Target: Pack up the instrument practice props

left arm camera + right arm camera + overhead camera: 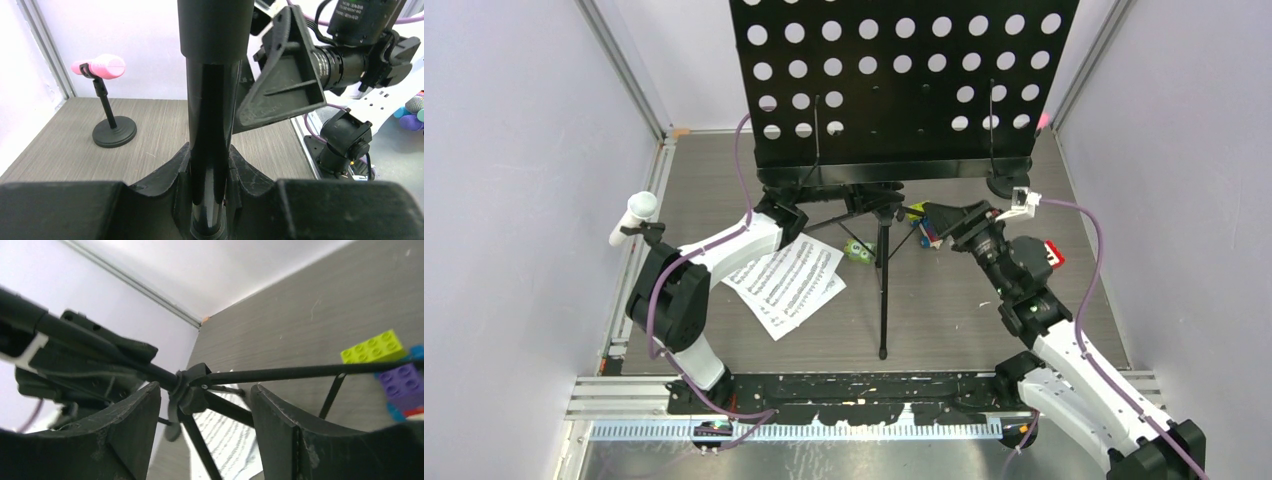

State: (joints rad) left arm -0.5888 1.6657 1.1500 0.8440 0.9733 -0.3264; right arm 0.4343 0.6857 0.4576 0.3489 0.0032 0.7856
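Observation:
The black perforated music desk (894, 80) stands at the back on its tripod legs (884, 290). My left gripper (809, 200), partly under the desk's ledge, is shut on the stand's black pole (212, 125); the left wrist view shows its fingers (211, 160) clamped on it. My right gripper (929, 215) is open; the tripod hub (192, 390) shows between its fingers (205, 390), not touching. White sheet-music pages (789, 285) lie on the table. A white microphone (636, 215) stands at the left. A pink microphone (100, 66) sits in a round-based mount (114, 134).
Colourful toy blocks (919, 230) and a small green toy (857, 250) lie under the stand; the blocks also show in the right wrist view (372, 346). A red keypad (1054, 252) sits beside the right arm. White walls close in on both sides.

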